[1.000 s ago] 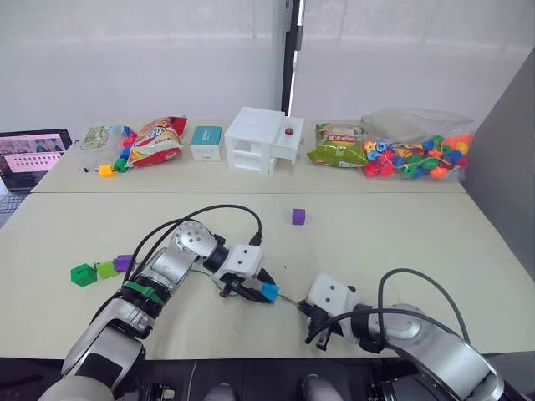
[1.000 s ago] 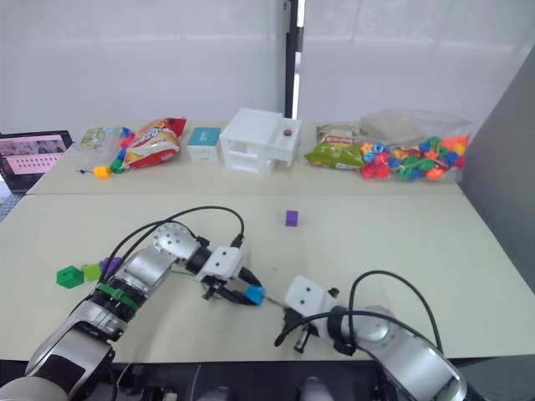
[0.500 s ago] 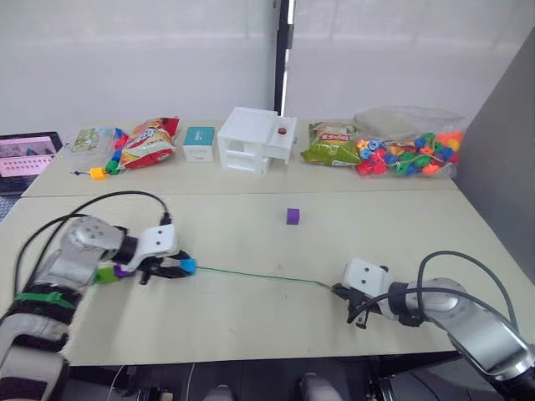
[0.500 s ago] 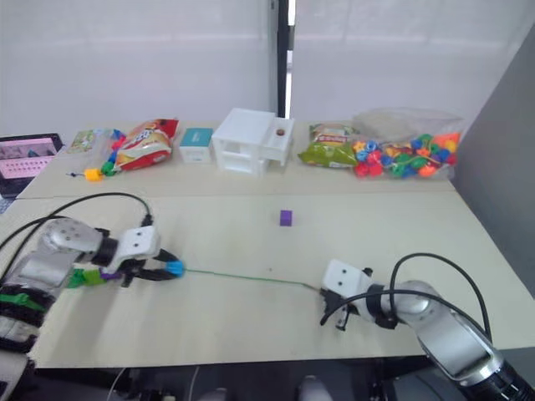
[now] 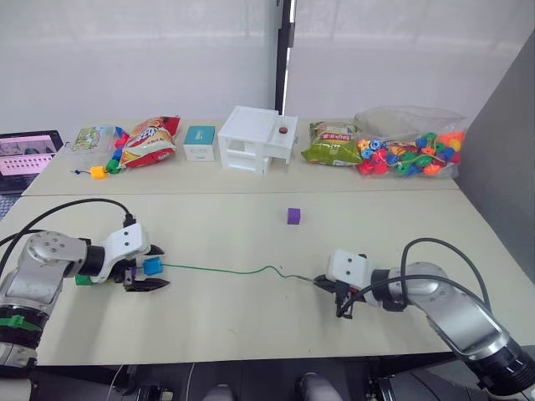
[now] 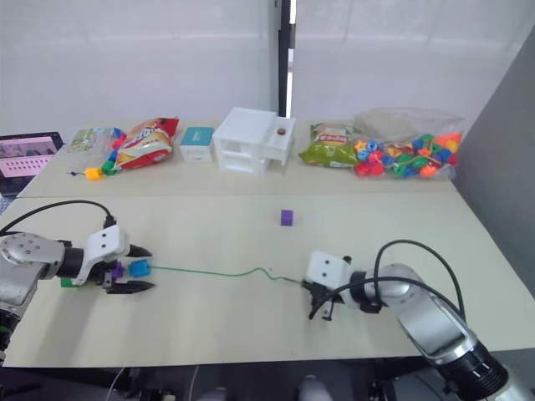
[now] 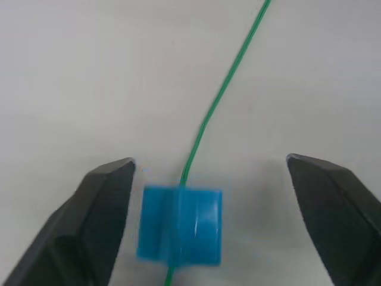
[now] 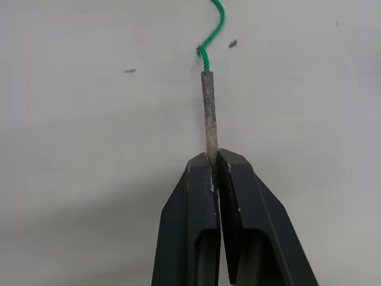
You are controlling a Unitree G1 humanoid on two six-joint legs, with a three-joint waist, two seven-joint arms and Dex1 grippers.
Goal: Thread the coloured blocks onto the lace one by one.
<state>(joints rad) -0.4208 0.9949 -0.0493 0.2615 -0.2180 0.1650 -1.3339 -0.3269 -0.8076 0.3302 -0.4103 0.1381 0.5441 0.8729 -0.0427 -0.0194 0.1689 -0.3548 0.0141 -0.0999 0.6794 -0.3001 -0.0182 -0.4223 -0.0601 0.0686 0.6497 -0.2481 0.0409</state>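
Your left tool [image 7: 202,220] was spread around the blue block [image 7: 180,224], threaded on the green lace [image 5: 217,271] lying on the desk [image 5: 251,234]. Your right tool [image 8: 215,164] pinched the lace's pale tip [image 8: 208,107].

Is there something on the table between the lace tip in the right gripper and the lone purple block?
Nothing visible. The right gripper pinches the lace by its tip, and only bare table lies between it and the purple block.
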